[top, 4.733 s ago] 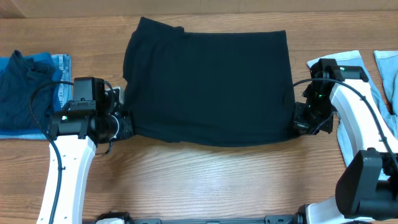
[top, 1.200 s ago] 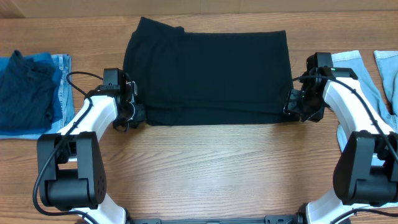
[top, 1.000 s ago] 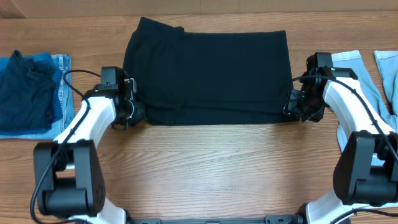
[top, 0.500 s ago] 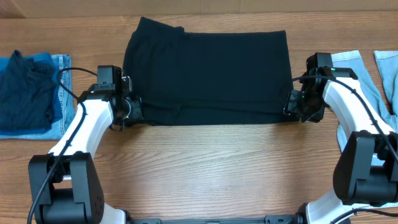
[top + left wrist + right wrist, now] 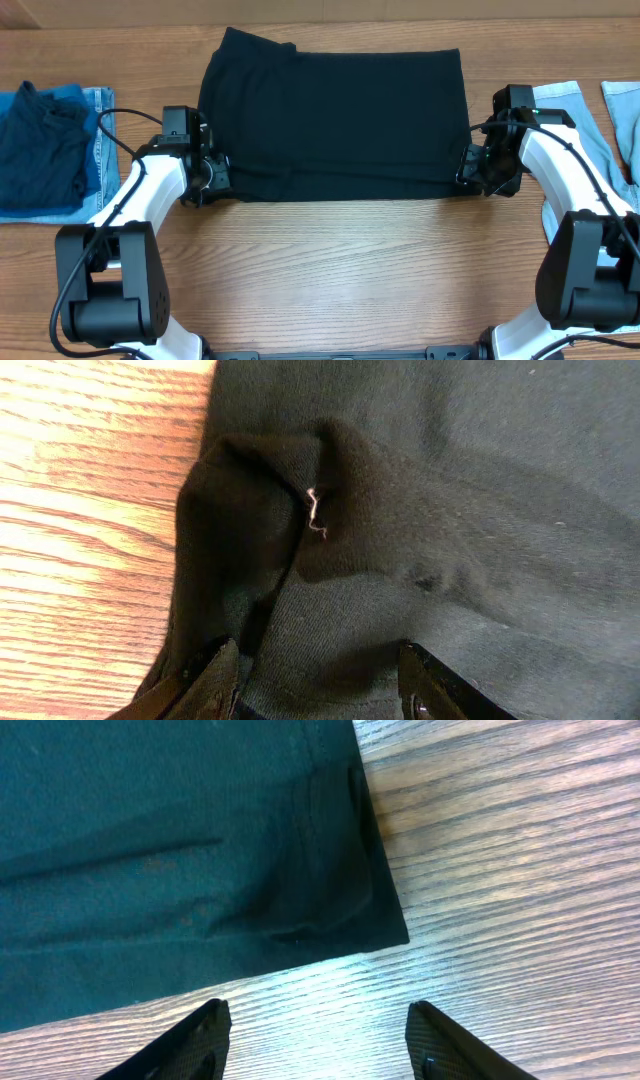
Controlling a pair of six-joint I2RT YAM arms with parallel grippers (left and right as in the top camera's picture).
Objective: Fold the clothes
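Observation:
A black garment lies flat across the middle of the table, its front edge doubled over into a straight fold. My left gripper sits at the lower left corner of the fold. In the left wrist view it stands open over the black cloth, and a bunched corner with a loose white thread lies just ahead. My right gripper is at the lower right corner. In the right wrist view it is open over bare wood, and the cloth's corner lies just beyond its fingertips.
A pile of dark blue and denim clothes lies at the table's left edge. Pale blue garments lie at the right edge, behind my right arm. Bare wooden table stretches in front of the black garment.
The garment's front edge has been folded back, so it reaches less far forward than before. In the last second the left jaws have spread and the left arm has shifted slightly. The right arm is still.

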